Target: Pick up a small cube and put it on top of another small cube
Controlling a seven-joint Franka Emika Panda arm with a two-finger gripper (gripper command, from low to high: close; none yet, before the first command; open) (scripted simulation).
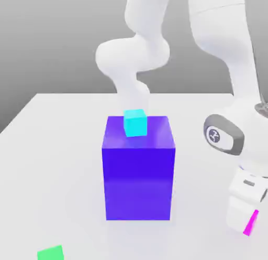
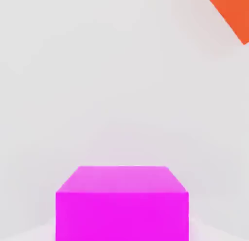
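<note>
Grasp step: tool [image 1: 246,222] down at the white counter [image 1: 52,149] on the exterior view's right, closed on small bright magenta-pink cube [image 2: 121,203]; next, I judge, lift toward small cyan cube [image 1: 135,122] atop big blue-purple block [image 1: 138,175].

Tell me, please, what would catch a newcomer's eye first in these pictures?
The big blue-purple block in the middle of the white table draws the eye first, with a small cyan cube on its top. At the exterior view's right the white arm reaches down beside a bright magenta-pink cube, and a small green cube lies near the front edge at the left.
</note>
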